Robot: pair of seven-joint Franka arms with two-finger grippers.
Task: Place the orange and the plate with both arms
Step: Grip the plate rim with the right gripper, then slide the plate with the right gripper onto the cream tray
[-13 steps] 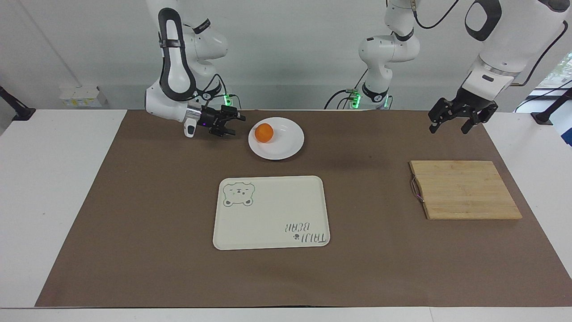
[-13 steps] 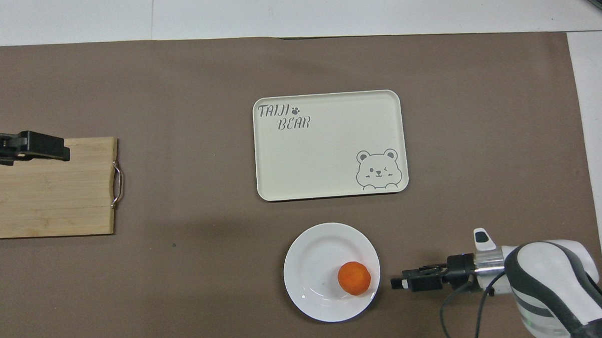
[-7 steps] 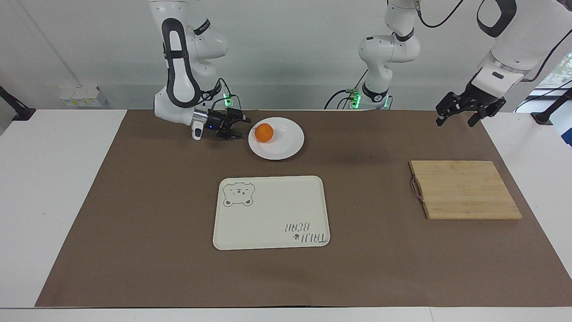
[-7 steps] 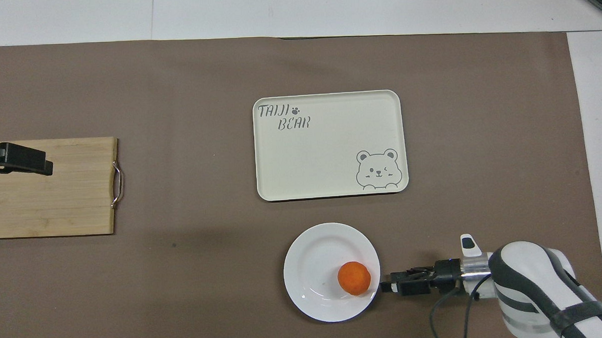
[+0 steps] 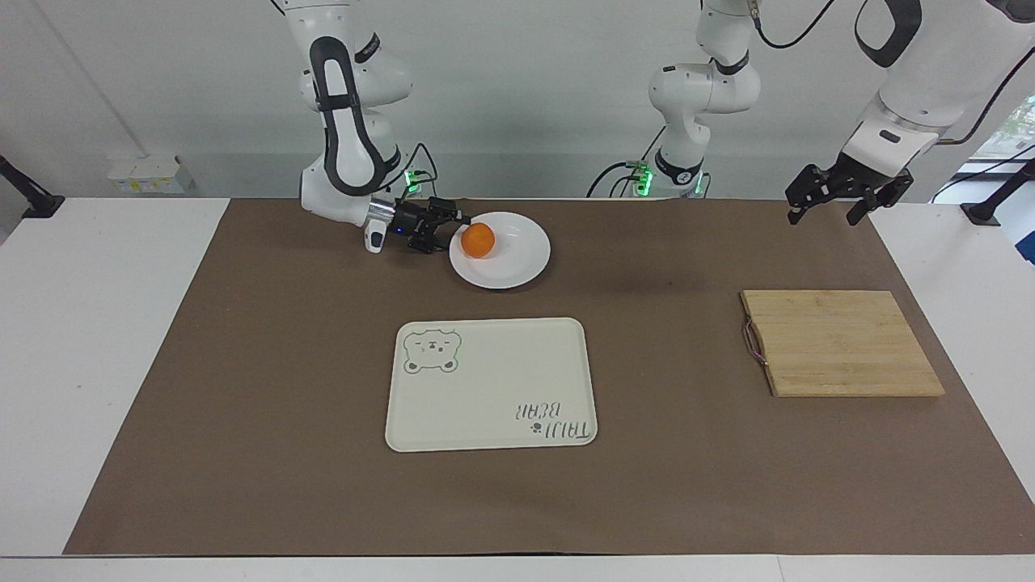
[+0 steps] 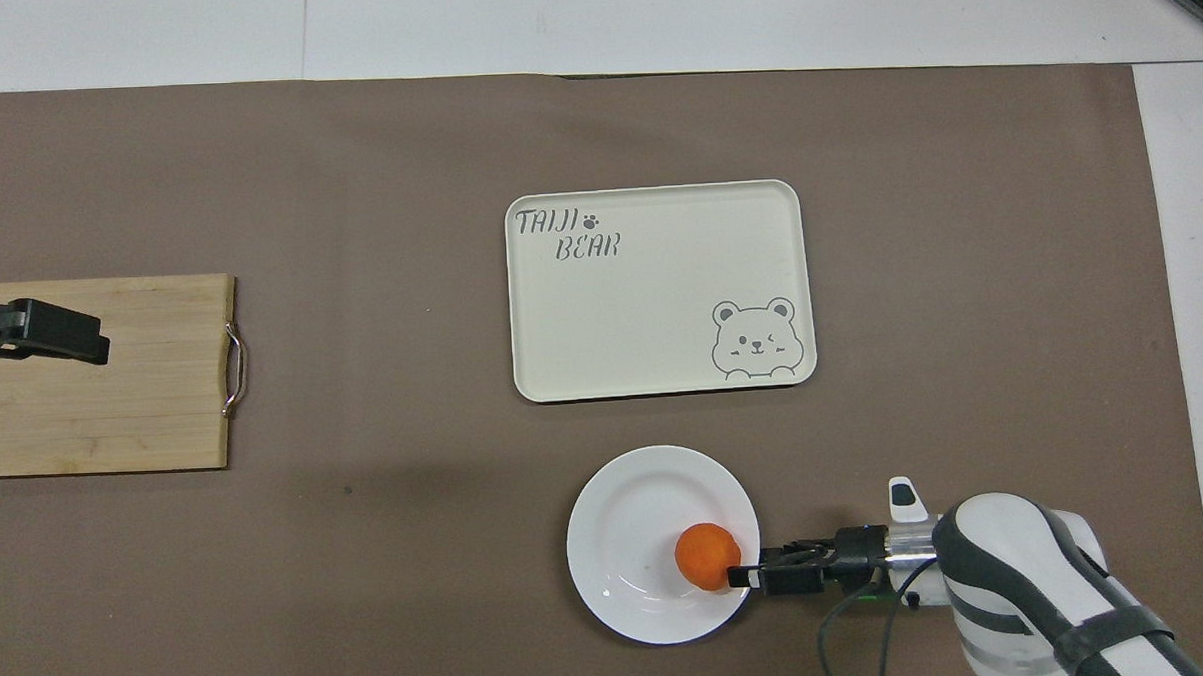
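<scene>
The plate point(image 5: 500, 250) lies close to the robots, and the orange point(image 5: 478, 240) sits in it on the side toward the right arm's end of the table. The right gripper point(image 5: 458, 229) lies low and level at the plate's rim, jaws spread, its fingertips reaching the orange without closing on it. The left gripper point(image 5: 830, 201) hangs raised at the left arm's end of the table, jaws open and empty. Farther out lies the wooden cutting board point(image 5: 841, 343) at the left arm's end, and the cream bear tray point(image 5: 492, 384) mid-table, farther from the robots than the plate
</scene>
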